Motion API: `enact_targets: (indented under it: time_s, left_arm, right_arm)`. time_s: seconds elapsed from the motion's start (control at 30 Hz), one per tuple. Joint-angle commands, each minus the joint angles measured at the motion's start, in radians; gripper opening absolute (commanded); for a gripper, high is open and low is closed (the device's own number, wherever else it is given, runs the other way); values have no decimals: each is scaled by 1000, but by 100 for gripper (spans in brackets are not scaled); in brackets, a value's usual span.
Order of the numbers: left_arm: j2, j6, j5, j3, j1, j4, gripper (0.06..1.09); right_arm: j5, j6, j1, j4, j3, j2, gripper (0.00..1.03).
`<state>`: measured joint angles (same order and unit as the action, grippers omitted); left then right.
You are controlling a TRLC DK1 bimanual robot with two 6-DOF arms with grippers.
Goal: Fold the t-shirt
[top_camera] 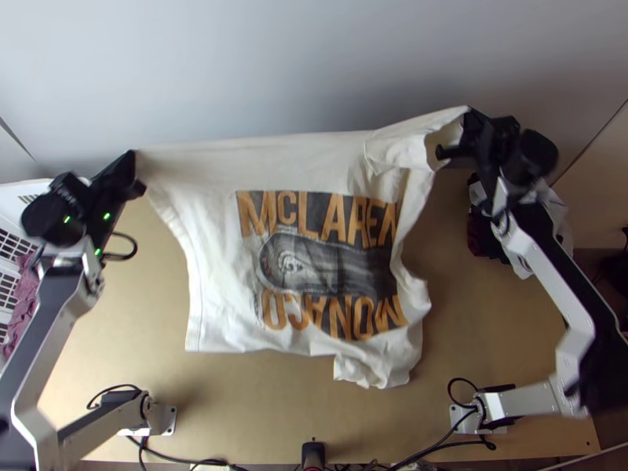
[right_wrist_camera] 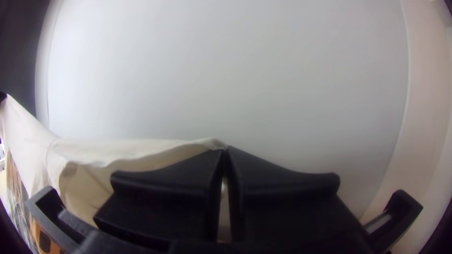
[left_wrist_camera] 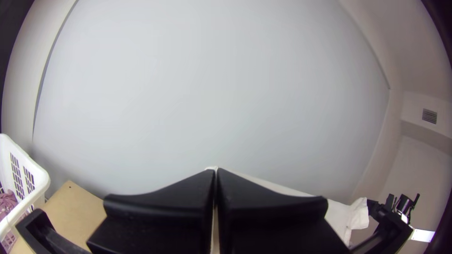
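Left hand (top_camera: 132,157) and right hand (top_camera: 469,118) pinch the t-shirt (top_camera: 220,267), wooden table (top_camera: 259,400) below them; left wrist view adds a wall vent (left_wrist_camera: 429,116).

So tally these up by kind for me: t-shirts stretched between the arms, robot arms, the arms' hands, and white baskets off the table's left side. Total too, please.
T-shirt: 1
Robot arms: 2, left arm and right arm
Hands: 2, left hand and right hand
White basket: 1
Total: 6
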<state>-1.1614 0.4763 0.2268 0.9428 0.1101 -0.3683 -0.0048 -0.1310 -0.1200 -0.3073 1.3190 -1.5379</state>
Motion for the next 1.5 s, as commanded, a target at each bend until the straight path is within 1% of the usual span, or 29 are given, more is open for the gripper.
enact_targets:
  time_s: [0.0, 0.03, 0.2, 0.33, 0.4, 0.47, 0.53, 0.73, 0.9, 1.0, 1.13, 1.23, 1.33, 1.47]
  left_arm:
    - [-363, -48, -46, 175, -38, -78, 9]
    - [-412, -54, -63, 218, -44, -78, 9]
    - [-626, -105, -86, 404, -47, -80, 9]
    - [-765, -154, -86, 533, -46, -80, 9]
    - [-811, -183, -86, 562, -46, -78, 9]
    - [-833, -200, -86, 562, -46, -78, 9]
    - [-836, -215, -86, 536, -46, -77, 9]
    - [-853, -275, -80, 464, -39, -75, 9]
    - [-848, -334, -76, 378, -61, -72, 9]
    - [-845, -350, -76, 332, -66, -70, 9]
    - [-813, -377, -63, 258, -67, -57, 9]
    - [-776, -406, -35, 192, -67, -54, 9]
    - [-753, -447, -29, 139, -67, -52, 9]
    - [-739, -466, -29, 96, -52, -47, 9]
  right_arm:
    - [8, 7, 36, -41, 283, -341, 3]
    - [9, 7, 36, -39, 324, -383, 3]
    - [34, -9, 33, -29, 553, -602, 3]
    - [60, -30, 29, 5, 734, -746, 3]
    - [89, -41, 25, 33, 786, -785, 3]
    - [100, -41, 19, 66, 781, -785, 3]
    - [103, -41, 13, 85, 712, -743, 3]
    - [104, -41, 8, 65, 439, -582, 3]
    - [111, -44, -9, 63, 235, -482, 3]
    - [112, -47, -21, 73, 125, -430, 3]
    - [111, -47, -36, 154, 13, -361, 3]
    - [111, -47, -53, 218, -56, -318, 3]
    - [111, -48, -75, 289, -107, -288, 3]
    - [111, -56, -95, 304, -181, -248, 3]
